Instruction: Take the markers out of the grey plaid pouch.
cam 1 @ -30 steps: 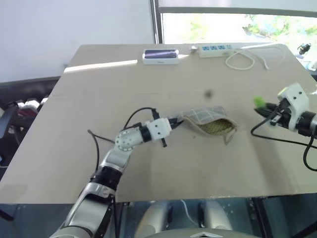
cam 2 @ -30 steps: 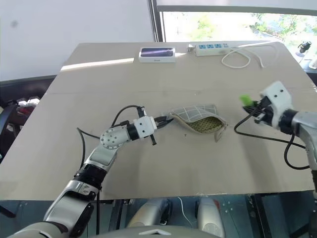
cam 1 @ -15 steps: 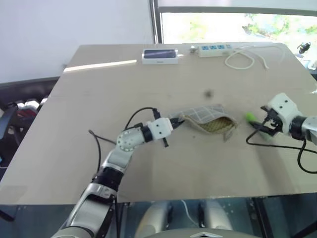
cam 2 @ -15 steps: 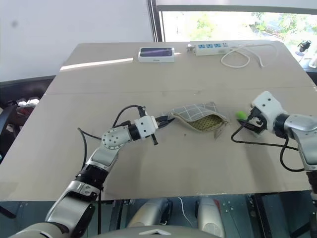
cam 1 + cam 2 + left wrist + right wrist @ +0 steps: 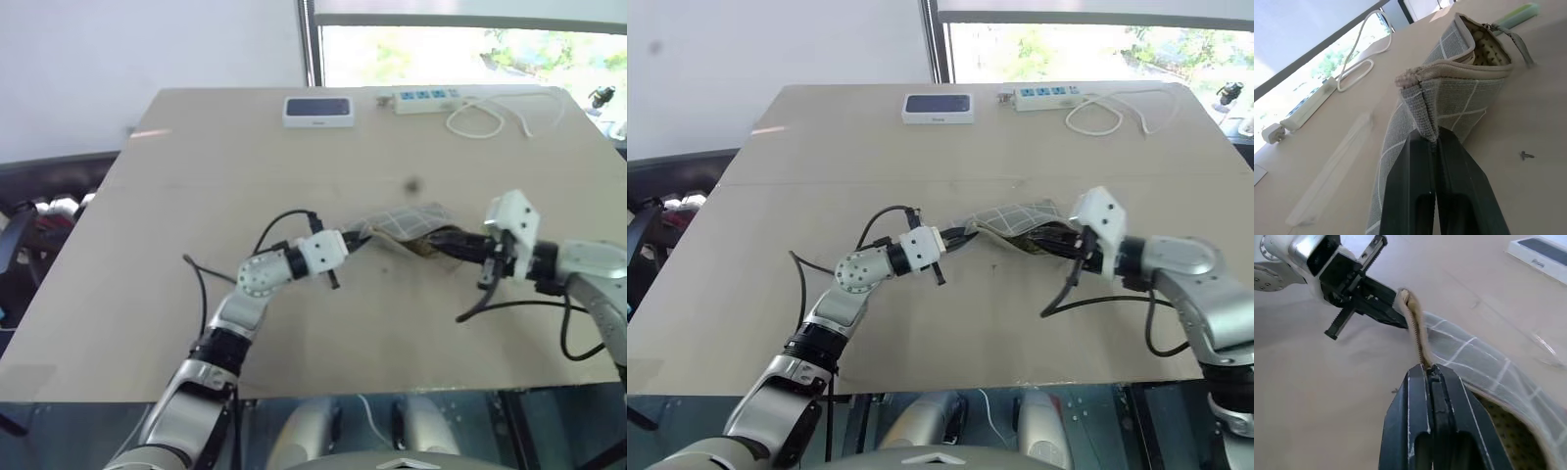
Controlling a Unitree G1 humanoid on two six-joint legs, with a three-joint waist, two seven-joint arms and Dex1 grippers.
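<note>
Left claw is clamped on the left end of the grey plaid pouch, mid-surface — its mouth gapes toward the right. Right claw sits at that open mouth, tips clamped on the zip edge — a lime-green marker lies beyond the pouch.

The pouch lies mid-table, with the box and power strip behind it.
</note>
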